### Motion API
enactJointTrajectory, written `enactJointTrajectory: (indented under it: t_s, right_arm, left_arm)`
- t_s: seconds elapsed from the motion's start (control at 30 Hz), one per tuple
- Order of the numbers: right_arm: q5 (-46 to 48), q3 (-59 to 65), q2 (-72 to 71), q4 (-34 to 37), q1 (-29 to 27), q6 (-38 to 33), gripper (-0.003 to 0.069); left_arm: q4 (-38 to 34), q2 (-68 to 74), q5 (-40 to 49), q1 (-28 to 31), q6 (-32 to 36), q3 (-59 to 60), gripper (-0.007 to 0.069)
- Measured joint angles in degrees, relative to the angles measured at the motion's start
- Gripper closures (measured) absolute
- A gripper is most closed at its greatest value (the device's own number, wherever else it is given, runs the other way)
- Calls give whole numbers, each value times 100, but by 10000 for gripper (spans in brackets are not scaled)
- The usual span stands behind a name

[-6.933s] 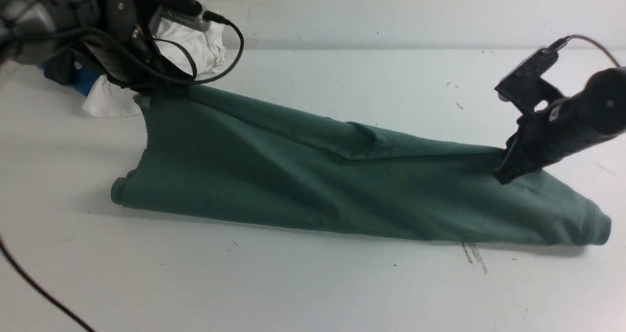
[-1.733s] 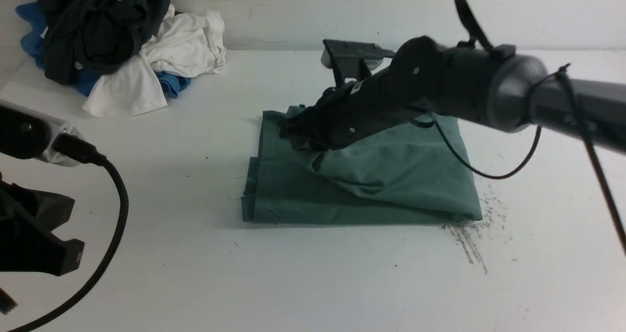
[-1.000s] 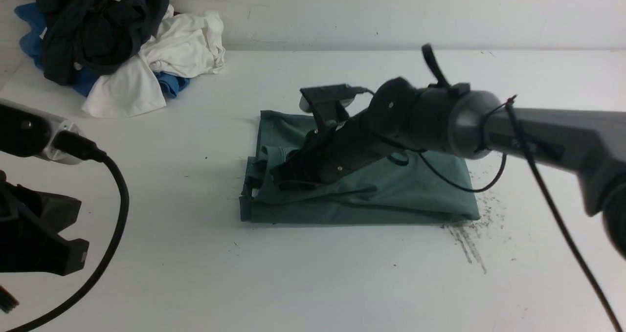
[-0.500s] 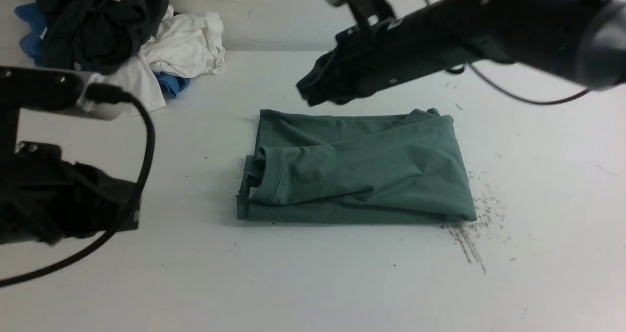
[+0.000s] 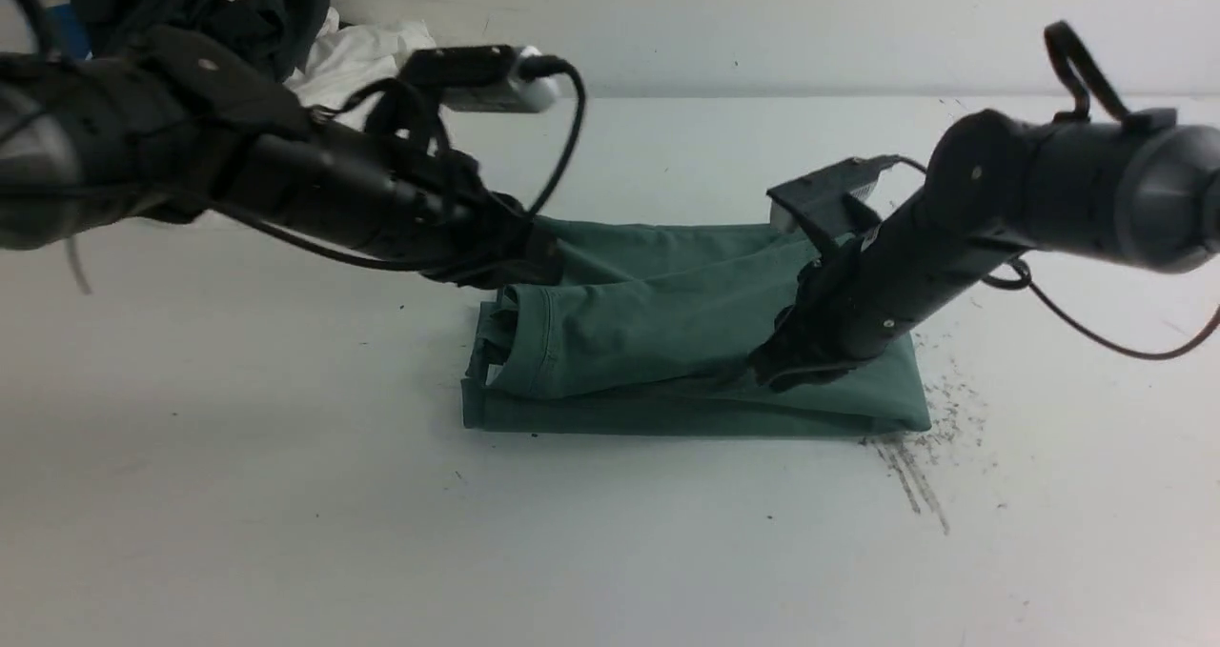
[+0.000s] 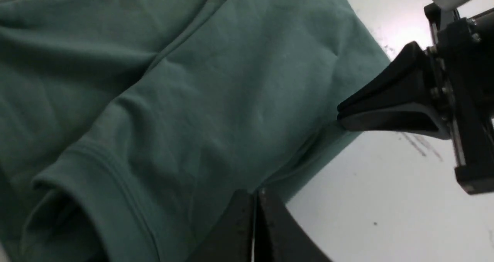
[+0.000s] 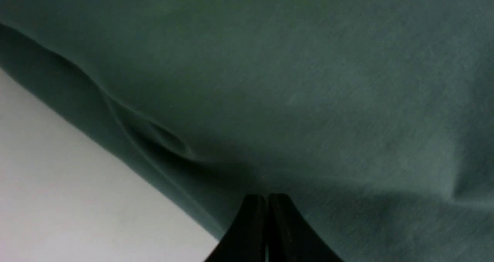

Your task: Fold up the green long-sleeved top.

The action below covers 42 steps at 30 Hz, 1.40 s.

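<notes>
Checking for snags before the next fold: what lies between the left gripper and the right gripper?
Only the green long-sleeved top: in the front view its folded cloth spans from the left gripper to the right gripper, nothing else on it.

Wearing matte black along the left arm point(image 5: 286, 171) and the right arm point(image 5: 1048, 190), both rounded and thick. Showing small pale screws point(image 5: 975, 172). Carrying a black-and-silver camera point(image 5: 477, 64) at each wrist, trailing looping black cables point(image 5: 579, 118). Tapering into flat black wedge fingers point(image 6: 237, 231).
</notes>
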Motion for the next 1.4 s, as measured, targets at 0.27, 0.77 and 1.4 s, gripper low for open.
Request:
enactJointTrajectory:
  t_s: [0.27,0.77,1.4]
  right_arm:
    - [-51,0,273,-498,0,145,652]
    - [511,0,-202,-1227,10,538,652]
    - [1840,159,-4605,-2420,-322,1849,652]
  left_arm:
    - [494,1535,-515,-70,-5,-933,632]
    - [1256,668,-210,154,-27,-1075,632]
    - [3561,-3842,1546,154,-2063,1228,632]
